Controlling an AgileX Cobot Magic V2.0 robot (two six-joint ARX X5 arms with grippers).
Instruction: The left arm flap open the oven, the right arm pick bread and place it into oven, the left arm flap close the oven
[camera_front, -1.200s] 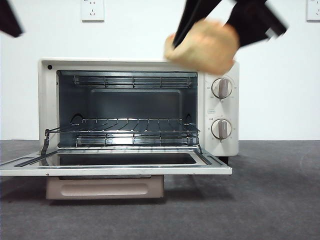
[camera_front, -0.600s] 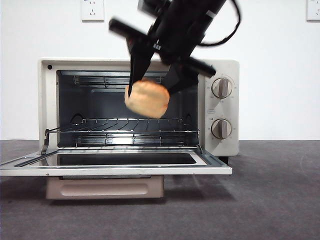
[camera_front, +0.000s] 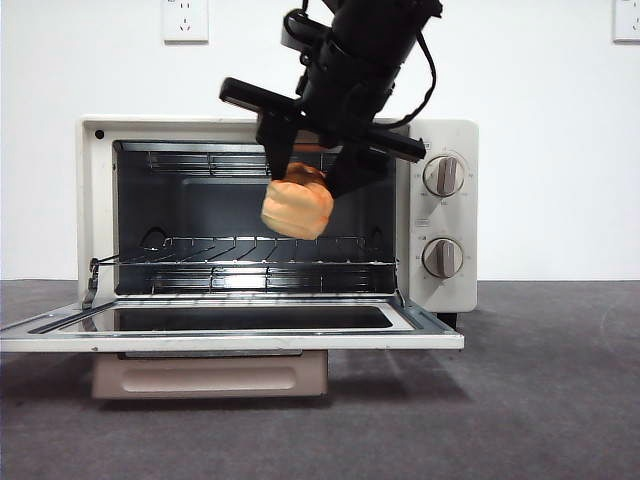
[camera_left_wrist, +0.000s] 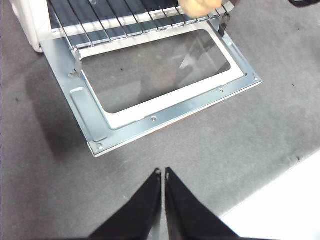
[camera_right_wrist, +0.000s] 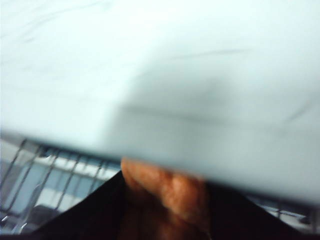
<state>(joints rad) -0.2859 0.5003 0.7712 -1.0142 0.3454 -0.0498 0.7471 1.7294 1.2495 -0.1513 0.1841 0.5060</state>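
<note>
While the left gripper (camera_left_wrist: 163, 172) waits clenched, the right gripper (camera_front: 310, 175) grasps one bread (camera_front: 297, 207) before one oven (camera_front: 92, 200)

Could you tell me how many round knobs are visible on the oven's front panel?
2. Both are on the oven's panel beside the open cavity: the upper knob and the lower knob directly beneath it. None looks hidden.

No text or brand can be read. The oven (camera_front: 440, 215) has fine scale marks around its two knobs and a small label between them, at the right, too small to read.
</note>
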